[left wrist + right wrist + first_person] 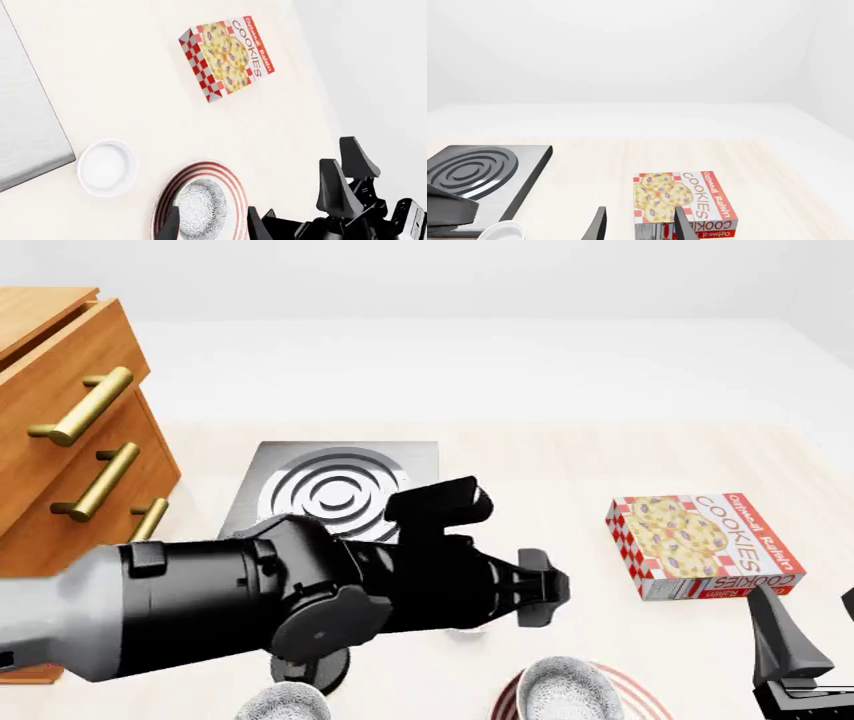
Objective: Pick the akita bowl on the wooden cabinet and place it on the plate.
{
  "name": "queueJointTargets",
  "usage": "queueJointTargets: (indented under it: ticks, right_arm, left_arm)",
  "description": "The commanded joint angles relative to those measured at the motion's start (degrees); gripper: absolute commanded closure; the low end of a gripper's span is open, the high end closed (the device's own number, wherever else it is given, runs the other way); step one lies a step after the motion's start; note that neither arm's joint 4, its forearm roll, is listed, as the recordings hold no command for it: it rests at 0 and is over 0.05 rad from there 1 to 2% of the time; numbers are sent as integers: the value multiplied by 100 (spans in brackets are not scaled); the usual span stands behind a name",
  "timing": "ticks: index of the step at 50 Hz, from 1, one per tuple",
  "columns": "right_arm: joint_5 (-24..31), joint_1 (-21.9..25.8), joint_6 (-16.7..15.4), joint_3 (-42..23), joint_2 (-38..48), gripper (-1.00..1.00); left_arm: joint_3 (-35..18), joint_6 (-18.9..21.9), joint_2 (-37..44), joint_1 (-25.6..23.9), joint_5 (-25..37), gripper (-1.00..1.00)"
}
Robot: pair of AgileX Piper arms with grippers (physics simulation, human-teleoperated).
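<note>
Speckled bowl (202,207) already seated on plate (230,182), near edge of table, right of centre; placing looks done. Left gripper (208,224) spread above bowl, pinching nothing. Right gripper (638,225) parted too, idle near cookie box (686,202). Only withdrawal left, judging so.

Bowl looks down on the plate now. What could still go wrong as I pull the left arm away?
1. The left gripper hangs open right over the akita bowl on the plate; a sideways exit might clip the rim and drag it off.
2. The white ramekin sits close beside the plate and could get knocked.
3. The right gripper waits near the plate's far side, so the arms might collide.
</note>
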Motion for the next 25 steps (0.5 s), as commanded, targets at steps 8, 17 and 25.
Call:
queueJointTargets:
  ticks: [8,17,25]
  right_arm:
    - [0,0,0,0,0,-100]
    - [0,0,0,0,0,-100]
    - [0,0,0,0,0,-100]
  left_arm:
    - [1774,1037,-2983,159,-2730,-100]
    - [3435,1172,-4200,146,-5134,-100]
    - [5643,3119,-4824,-748,-7981,-100]
